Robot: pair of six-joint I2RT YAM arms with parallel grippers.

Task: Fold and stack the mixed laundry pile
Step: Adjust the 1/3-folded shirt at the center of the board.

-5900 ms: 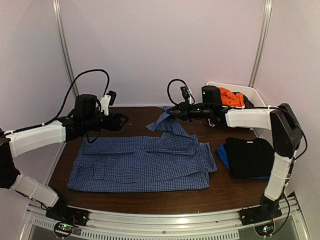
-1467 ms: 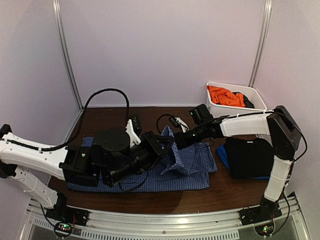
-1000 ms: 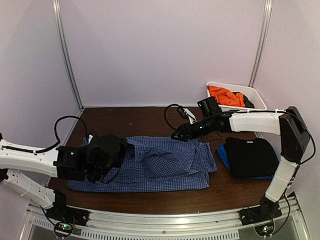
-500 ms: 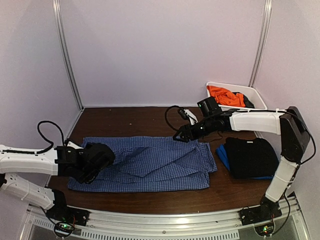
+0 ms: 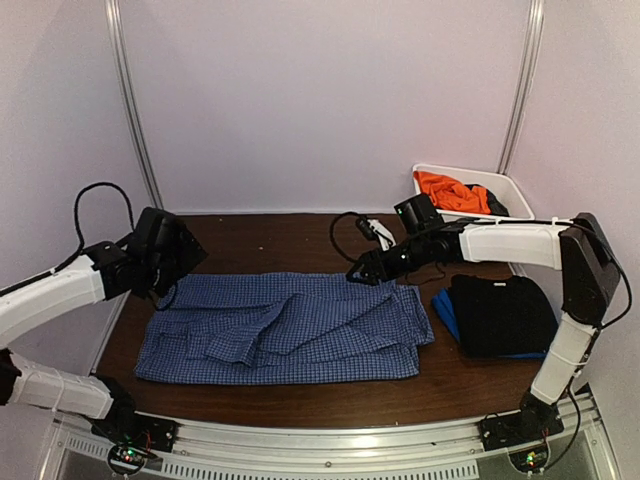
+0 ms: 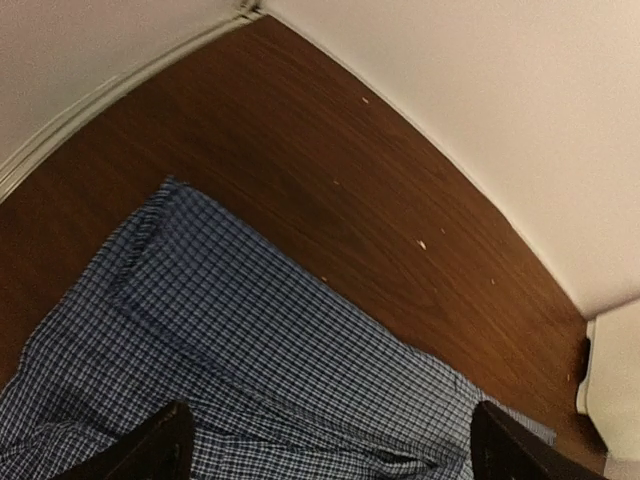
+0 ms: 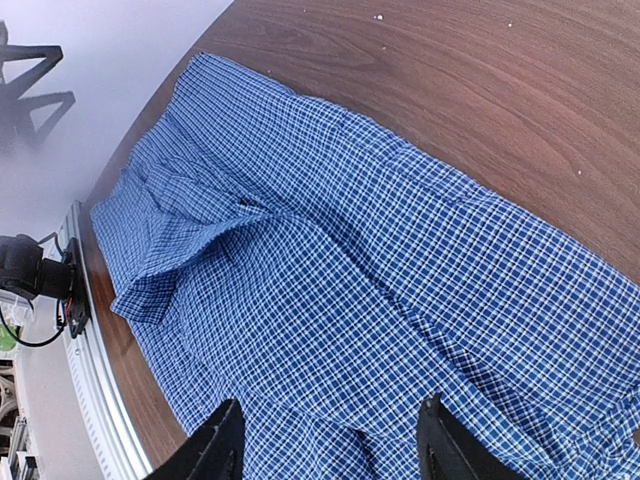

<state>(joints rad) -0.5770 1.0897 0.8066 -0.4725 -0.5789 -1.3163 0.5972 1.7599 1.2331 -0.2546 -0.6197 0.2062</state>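
The blue-and-white checked shirt (image 5: 290, 330) lies spread flat across the brown table (image 5: 260, 240), with a loose folded flap left of its middle. My left gripper (image 5: 178, 250) hangs above the shirt's back left corner. In the left wrist view its fingers (image 6: 165, 448) stand wide open with only the shirt (image 6: 250, 350) far beneath them. My right gripper (image 5: 362, 276) sits low over the shirt's back edge, right of centre. Its jaws are open in the right wrist view, with the checked cloth (image 7: 330, 260) under the fingertips (image 7: 218, 445). An orange T-shirt (image 5: 452, 190) lies in the tub.
The white tub (image 5: 505, 182) stands at the back right with a dark piece beside the orange one. A folded black garment (image 5: 502, 315) lies on a blue piece (image 5: 443, 312) to the right of the shirt. Side walls close in the table.
My left gripper drew the shirt's flap across to the left, opened, let it drop, then moved toward the back left. The right gripper has stayed at the shirt's back edge.
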